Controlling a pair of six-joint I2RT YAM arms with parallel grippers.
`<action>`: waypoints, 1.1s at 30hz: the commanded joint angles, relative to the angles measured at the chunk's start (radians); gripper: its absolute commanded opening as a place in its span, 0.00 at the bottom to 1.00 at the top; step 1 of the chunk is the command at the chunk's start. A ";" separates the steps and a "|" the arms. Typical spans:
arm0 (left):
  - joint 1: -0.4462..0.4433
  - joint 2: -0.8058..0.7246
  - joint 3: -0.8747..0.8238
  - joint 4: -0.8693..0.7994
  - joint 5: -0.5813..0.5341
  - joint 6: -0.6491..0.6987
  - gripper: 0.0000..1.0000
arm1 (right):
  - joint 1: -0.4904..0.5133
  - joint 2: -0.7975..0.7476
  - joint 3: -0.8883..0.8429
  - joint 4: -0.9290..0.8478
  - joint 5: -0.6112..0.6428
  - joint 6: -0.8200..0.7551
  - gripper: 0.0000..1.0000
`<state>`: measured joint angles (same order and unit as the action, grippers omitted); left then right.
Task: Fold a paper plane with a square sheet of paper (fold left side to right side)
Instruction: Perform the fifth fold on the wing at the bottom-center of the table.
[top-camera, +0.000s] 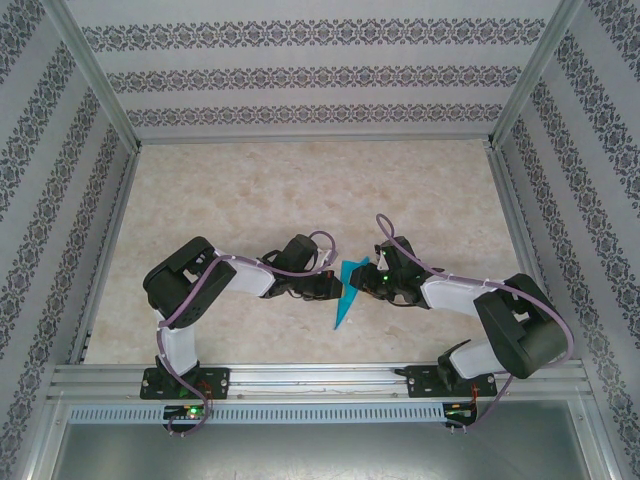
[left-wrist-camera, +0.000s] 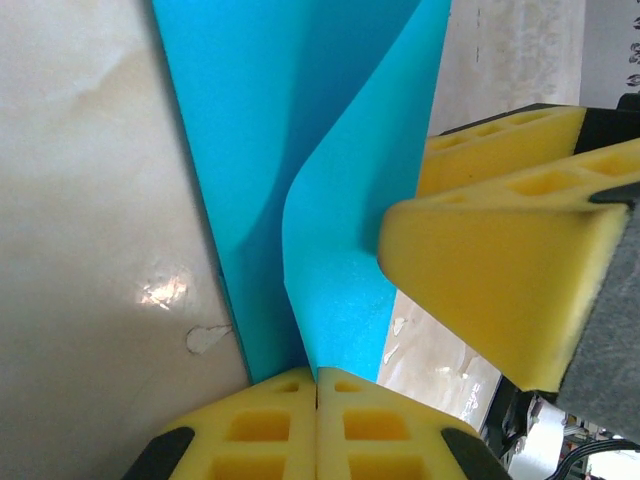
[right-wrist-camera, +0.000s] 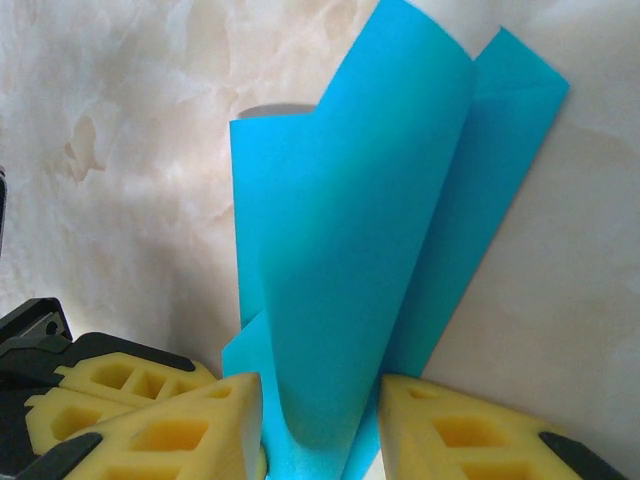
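Note:
The square sheet of paper is folded into a narrow turquoise paper plane (top-camera: 344, 300) with its pointed tip toward the near edge, lying between the two grippers. My left gripper (left-wrist-camera: 317, 374) is shut on a raised flap of the paper plane (left-wrist-camera: 330, 200), pads pressed together with the sheet's edge between them. My right gripper (right-wrist-camera: 320, 425) is open, its fingers standing either side of a curled-up flap of the paper plane (right-wrist-camera: 350, 250). In the top view the left gripper (top-camera: 333, 286) and right gripper (top-camera: 372, 283) face each other across the paper. The right gripper's fingers (left-wrist-camera: 490, 270) loom close in the left wrist view.
The marbled tabletop (top-camera: 300, 200) stretches toward the back wall, fenced by metal frame rails (top-camera: 120, 230) at the sides. A small chipped mark (left-wrist-camera: 205, 338) sits on the table beside the paper.

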<state>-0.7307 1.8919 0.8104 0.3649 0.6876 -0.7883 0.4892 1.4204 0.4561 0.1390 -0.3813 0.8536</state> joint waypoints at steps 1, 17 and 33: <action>0.017 0.056 0.001 -0.077 -0.110 0.055 0.05 | 0.009 -0.019 -0.004 -0.032 0.018 -0.023 0.36; 0.027 0.083 -0.007 -0.090 -0.143 0.067 0.01 | -0.009 -0.141 -0.016 -0.107 0.037 -0.025 0.34; 0.033 0.082 -0.014 -0.124 -0.193 0.077 0.00 | 0.002 -0.019 0.063 -0.061 -0.016 -0.061 0.00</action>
<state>-0.7258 1.8992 0.8146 0.3592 0.6956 -0.7662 0.4870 1.3788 0.4953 0.0536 -0.3832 0.8070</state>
